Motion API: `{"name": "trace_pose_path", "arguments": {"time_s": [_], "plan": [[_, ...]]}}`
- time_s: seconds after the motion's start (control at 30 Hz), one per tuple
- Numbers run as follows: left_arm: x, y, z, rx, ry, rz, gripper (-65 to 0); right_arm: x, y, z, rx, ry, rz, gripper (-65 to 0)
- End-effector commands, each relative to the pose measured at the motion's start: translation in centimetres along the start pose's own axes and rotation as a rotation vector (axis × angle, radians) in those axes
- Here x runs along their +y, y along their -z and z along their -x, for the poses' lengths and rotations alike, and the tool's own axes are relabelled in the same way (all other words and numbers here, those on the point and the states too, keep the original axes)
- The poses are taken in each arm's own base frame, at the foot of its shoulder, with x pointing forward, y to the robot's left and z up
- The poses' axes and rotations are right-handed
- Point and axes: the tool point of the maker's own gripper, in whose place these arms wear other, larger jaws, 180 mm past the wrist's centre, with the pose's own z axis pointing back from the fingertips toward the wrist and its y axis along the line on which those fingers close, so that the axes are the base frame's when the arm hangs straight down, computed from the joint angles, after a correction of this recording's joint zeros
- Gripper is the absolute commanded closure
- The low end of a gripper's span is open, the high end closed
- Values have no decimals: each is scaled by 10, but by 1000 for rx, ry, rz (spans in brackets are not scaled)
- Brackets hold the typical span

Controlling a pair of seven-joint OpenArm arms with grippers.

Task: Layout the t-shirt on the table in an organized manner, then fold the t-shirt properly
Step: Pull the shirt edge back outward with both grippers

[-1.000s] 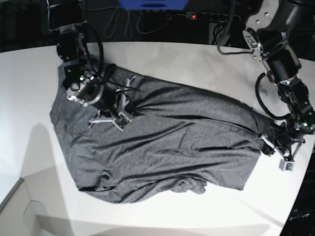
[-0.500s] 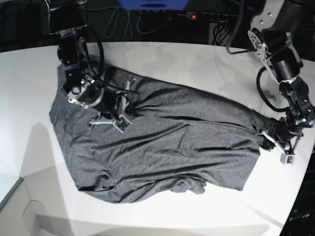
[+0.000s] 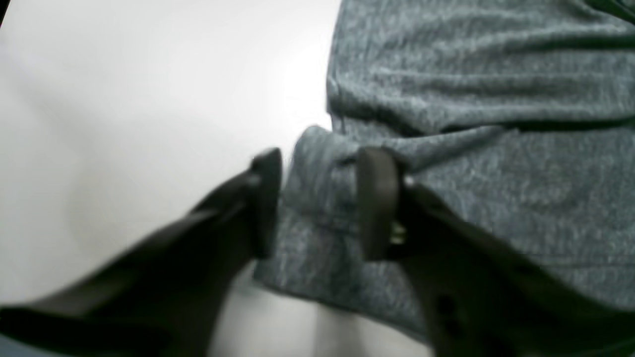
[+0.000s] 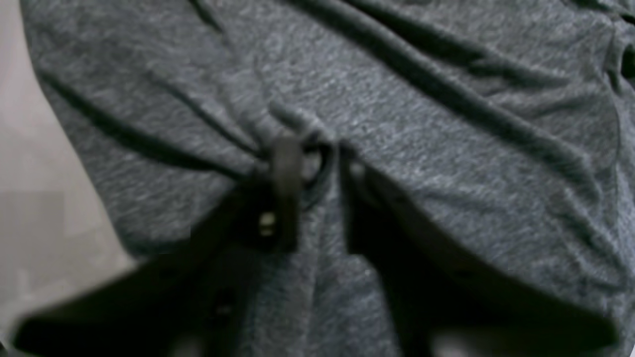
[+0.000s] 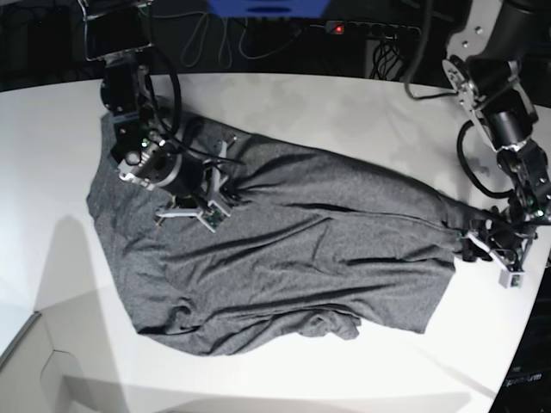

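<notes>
The dark heather-grey t-shirt [image 5: 293,249] lies crumpled and spread across the white table [image 5: 344,112]. My left gripper [image 5: 472,245] is at the shirt's right end, near the table's right edge. In the left wrist view it [image 3: 321,203] stands open, its fingers [image 3: 265,198] on either side of a loose fold of the shirt's edge [image 3: 446,99]. My right gripper [image 5: 225,185] rests on the shirt's upper left part. In the right wrist view it [image 4: 317,193] is open, with a small bunched ridge of fabric [image 4: 446,124] between its fingertips.
A power strip with a red light [image 5: 338,28] and cables lie behind the table's far edge. The table's curved edge runs close by the left arm [image 5: 516,172]. A lower ledge [image 5: 34,353] shows at the bottom left.
Both grippers have gone from shut on the fabric to open. The left arm has drifted a little to the right. The shirt has hardly moved.
</notes>
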Motion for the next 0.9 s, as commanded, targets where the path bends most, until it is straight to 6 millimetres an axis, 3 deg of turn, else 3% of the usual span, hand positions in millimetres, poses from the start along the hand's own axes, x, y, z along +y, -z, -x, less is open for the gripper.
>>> {"name": "trace_pose_path", "arguments": {"time_s": [0.0, 0.13, 0.23, 0.37, 0.47, 0.53, 0.63, 0.87], "plan": [[8, -6, -30, -77, 4, -14, -295, -11, -4, -18, -57, -8, 21, -218], [11, -13, -44, -115, 23, -29, -337, -35, -19, -19, -80, 26, 98, -339], [23, -30, -58, -166, 21, -74, -358, -54, -38, -19, -100, 45, 172, -421], [43, -53, -43, -144, 5, -146, -362, -65, -61, -8, -97, 68, 240, -481], [47, -54, -11, -95, -14, -155, -362, -65, -76, 13, -65, 98, 273, -494], [38, -46, 13, -74, -42, -129, -362, -57, -81, 29, -37, 128, 273, -494], [25, -36, 32, -78, -79, -95, -362, -43, -82, 46, -10, 173, 260, -495], [15, -29, 36, -80, -101, -73, -362, -21, -88, 74, 50, 207, 233, -495]]}}
